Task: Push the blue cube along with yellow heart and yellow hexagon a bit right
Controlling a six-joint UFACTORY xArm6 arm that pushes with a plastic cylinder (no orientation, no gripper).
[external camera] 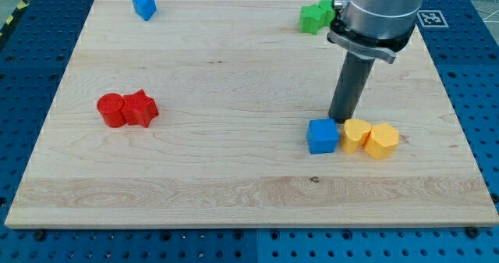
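The blue cube (322, 136) lies at the lower right of the wooden board (234, 177). The yellow heart (356, 134) touches its right side. The yellow hexagon (382, 140) touches the heart's right side, so the three form a row. My tip (340, 120) stands just above the row, at the blue cube's upper right corner, close to the seam between cube and heart. Whether it touches them cannot be told.
A red cylinder (111, 110) and a red star-like block (141, 108) sit together at the view's left. A blue block (143, 5) lies at the top left. Green blocks (316, 16) lie at the top right, partly behind the arm.
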